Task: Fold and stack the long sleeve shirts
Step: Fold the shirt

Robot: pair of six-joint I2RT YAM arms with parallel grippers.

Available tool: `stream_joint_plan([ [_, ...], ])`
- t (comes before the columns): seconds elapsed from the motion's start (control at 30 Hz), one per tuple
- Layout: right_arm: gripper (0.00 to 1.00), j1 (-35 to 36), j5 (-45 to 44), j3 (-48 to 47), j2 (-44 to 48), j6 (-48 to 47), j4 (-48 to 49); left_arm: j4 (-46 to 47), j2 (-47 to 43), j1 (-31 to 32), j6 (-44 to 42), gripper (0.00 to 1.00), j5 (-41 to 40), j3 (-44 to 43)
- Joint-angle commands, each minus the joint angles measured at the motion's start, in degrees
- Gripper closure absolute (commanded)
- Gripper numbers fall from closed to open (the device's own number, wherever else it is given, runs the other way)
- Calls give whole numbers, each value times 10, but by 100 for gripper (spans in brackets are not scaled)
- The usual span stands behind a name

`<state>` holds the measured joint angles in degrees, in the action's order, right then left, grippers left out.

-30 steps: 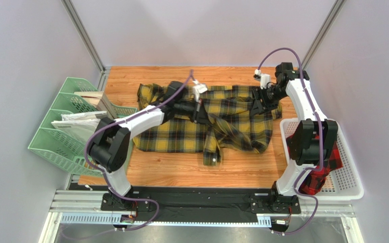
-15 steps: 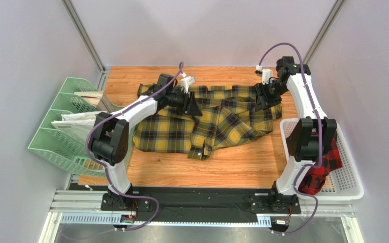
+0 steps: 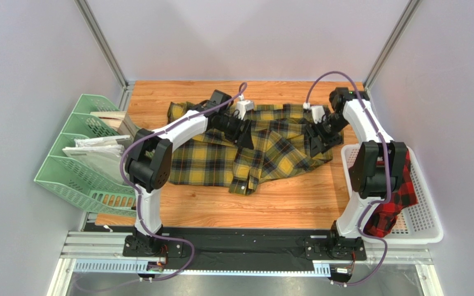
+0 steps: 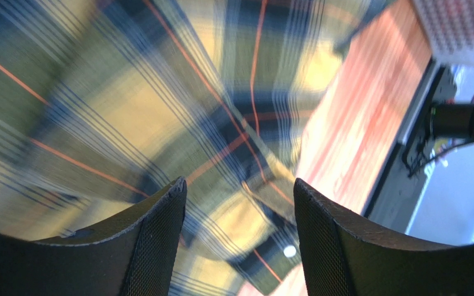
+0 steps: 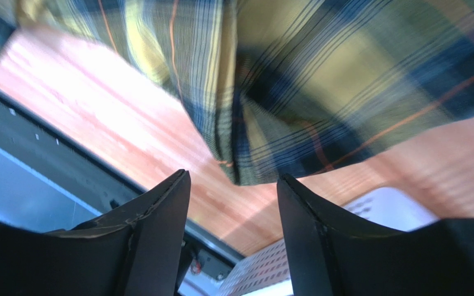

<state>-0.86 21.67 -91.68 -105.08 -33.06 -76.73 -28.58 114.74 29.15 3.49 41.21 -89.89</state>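
Observation:
The yellow-and-black plaid shirt (image 3: 258,148) lies crumpled across the middle of the wooden table, one cuffed sleeve (image 3: 244,183) pointing toward the near edge. My left gripper (image 3: 244,134) hovers over its middle, jaws open and empty; the wrist view shows blurred plaid (image 4: 159,111) below the left gripper (image 4: 239,185). My right gripper (image 3: 314,140) is over the shirt's right edge, open and empty; its right gripper (image 5: 233,179) view shows the shirt's hem (image 5: 270,142) and bare wood. The red-and-black shirt (image 3: 400,197) lies in the white basket (image 3: 428,231), partly hidden by the right arm.
A green file rack (image 3: 79,154) holding papers stands at the table's left edge. The white basket sits off the table's right side. Grey walls close in the back and both sides. Bare wood (image 3: 283,206) shows in front of the shirt.
The left gripper let go of the shirt and opened; the sleeve it held dropped and the shirt now lies flatter. The right gripper slid nearer along the shirt's right edge.

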Motion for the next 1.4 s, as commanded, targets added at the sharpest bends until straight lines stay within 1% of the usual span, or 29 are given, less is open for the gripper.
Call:
stream_joint_plan([
  [0.0,38,28,-41,64,37,-28,31,33,-78,12,-10,29,11,75],
  [0.07,38,34,-60,79,29,-29,63,23,-93,17,-23,28,10,96],
  [0.13,41,38,-68,82,19,-28,84,0,-108,27,-65,28,3,116],
  [0.2,53,43,-78,68,1,-23,95,-24,-129,53,-94,28,-34,139],
  [0.23,64,44,-80,60,-6,-19,100,-29,-135,64,-127,28,-50,146],
  [0.27,82,46,-80,47,-13,-17,97,-38,-141,84,-139,28,-75,153],
  [0.33,95,47,-69,8,-33,-17,73,-44,-152,107,-176,28,-105,167],
  [0.37,100,47,-66,0,-36,-17,66,-48,-153,128,-188,28,-131,169],
  [0.57,100,46,-60,7,-30,-26,46,-43,-158,193,-224,27,-196,183],
  [0.73,100,48,-55,16,-26,-23,46,-18,-131,209,-213,29,-215,192],
  [0.8,100,47,-55,22,-24,-23,47,-6,-116,208,-210,36,-241,196],
  [0.83,100,46,-55,25,-23,-23,49,-7,-110,207,-209,50,-248,193],
  [0.9,100,47,-57,36,-18,-22,54,-12,-113,202,-208,71,-248,191],
  [0.93,100,46,-58,40,-16,-22,61,-12,-120,194,-207,84,-238,192],
  [1.0,100,46,-59,54,-10,-22,69,-11,-151,187,-210,96,-202,202],
  [1.03,100,47,-60,59,-8,-21,76,-12,-165,184,-210,100,-192,205],
  [1.2,100,44,-66,77,0,-13,102,-43,-257,183,-223,100,-94,211],
  [1.3,100,39,-66,78,0,-11,106,-77,-311,192,-255,100,-25,212],
  [1.33,100,36,-66,78,0,-10,108,-109,-323,196,-283,100,19,207],
  [1.37,100,34,-65,79,1,-10,108,-129,-346,202,-302,100,34,204],
])
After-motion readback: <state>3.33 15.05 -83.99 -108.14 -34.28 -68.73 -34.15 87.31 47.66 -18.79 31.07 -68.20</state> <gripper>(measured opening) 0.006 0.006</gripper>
